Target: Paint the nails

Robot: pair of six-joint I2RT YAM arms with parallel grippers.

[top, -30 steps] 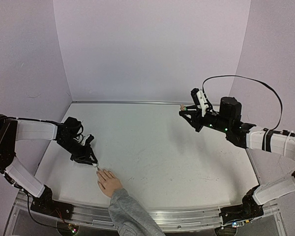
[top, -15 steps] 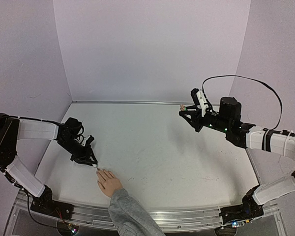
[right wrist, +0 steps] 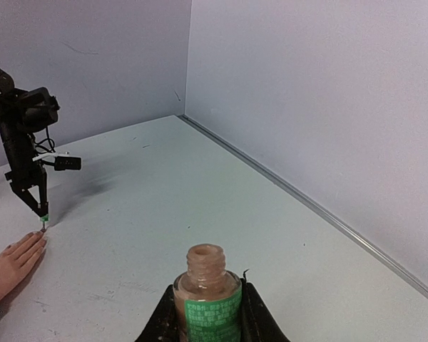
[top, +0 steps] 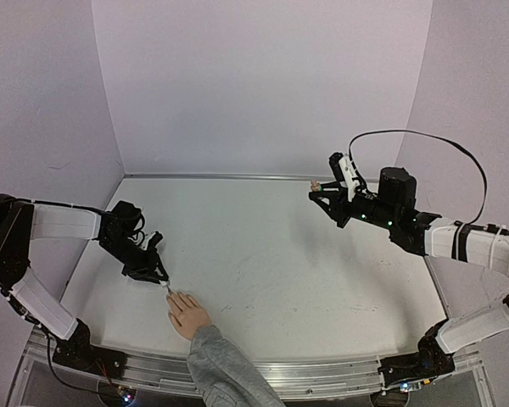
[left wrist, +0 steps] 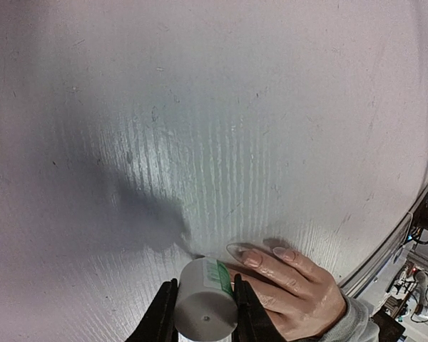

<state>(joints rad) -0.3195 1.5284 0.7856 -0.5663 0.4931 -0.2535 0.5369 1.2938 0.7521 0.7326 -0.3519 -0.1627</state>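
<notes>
A: Left side first?
B: Left jaws closed on a small whitish cylindrical cap (left wrist: pixel 203 292) with a green label, low over the scuffed white surface (top: pixel 280 254), close to the near edge and nearer the left edge than the middle. Thin brush (right wrist: pixel 43 226) below the cap, aimed down at the fingertips of a small flesh-coloured mannequin-like hand (top: pixel 187 312). Black left arm with white covers (top: pixel 64 222) reaching in from the left edge.
A: And the hand itself?
B: Palm down, flat on the surface just beside the near edge, fingers close together and aimed toward the far left corner. Wrist inside a grey knit sleeve (top: pixel 222 366) trailing off over the near edge.
A: The nails?
B: Tiny pale glossy fingernails (left wrist: pixel 251 261) at the finger ends, just beside the cap in the left wrist view. Brush tip hidden behind the cap there. From the right wrist view, tip right at the nearest fingertip; touching the nail or hovering just above, cannot tell.
A: Right side?
B: Right jaws gripping a small clear bottle (right wrist: pixel 207 274) of pinkish-brown polish, green label around the body, neck open. Upright between the jaws, held up in the air toward the far right corner, well apart from the hand. Black cable (top: pixel 433 140) looping above the right arm.
</notes>
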